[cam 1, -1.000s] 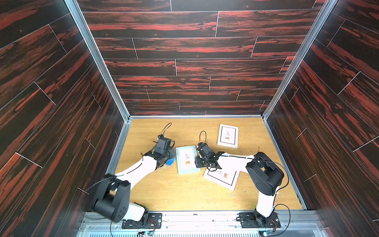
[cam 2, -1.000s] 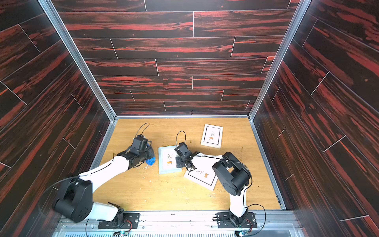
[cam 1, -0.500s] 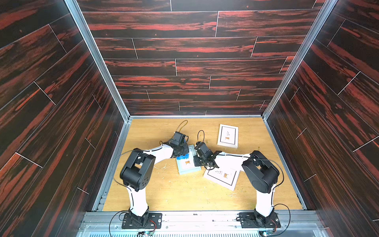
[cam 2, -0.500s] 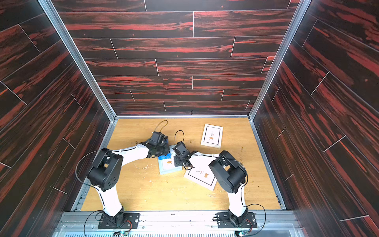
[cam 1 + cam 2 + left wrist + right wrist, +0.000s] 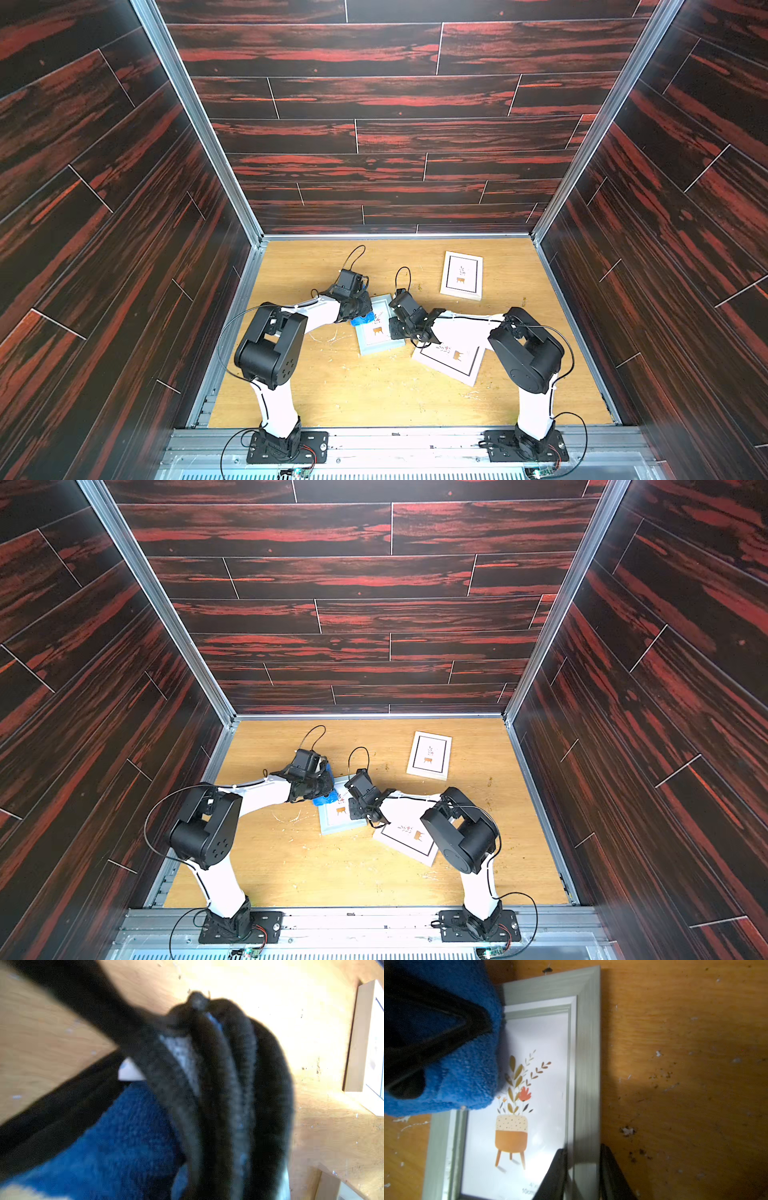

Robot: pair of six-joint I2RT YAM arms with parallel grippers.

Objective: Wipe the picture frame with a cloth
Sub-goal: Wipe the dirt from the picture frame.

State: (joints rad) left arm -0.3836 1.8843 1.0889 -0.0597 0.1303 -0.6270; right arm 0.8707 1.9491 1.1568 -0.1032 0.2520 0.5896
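Cloth (image 5: pixel 467 1076): likely soft, light; left jaws are clenching it bunched.
Picture frame (image 5: pixel 587 1064): likely stiff, fragile; right jaws are gripping its rail.

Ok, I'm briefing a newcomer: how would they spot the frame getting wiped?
On the wooden table, look near the middle. The pale green frame lies there; unlike the other two frames, it has the blue cloth on its corner.
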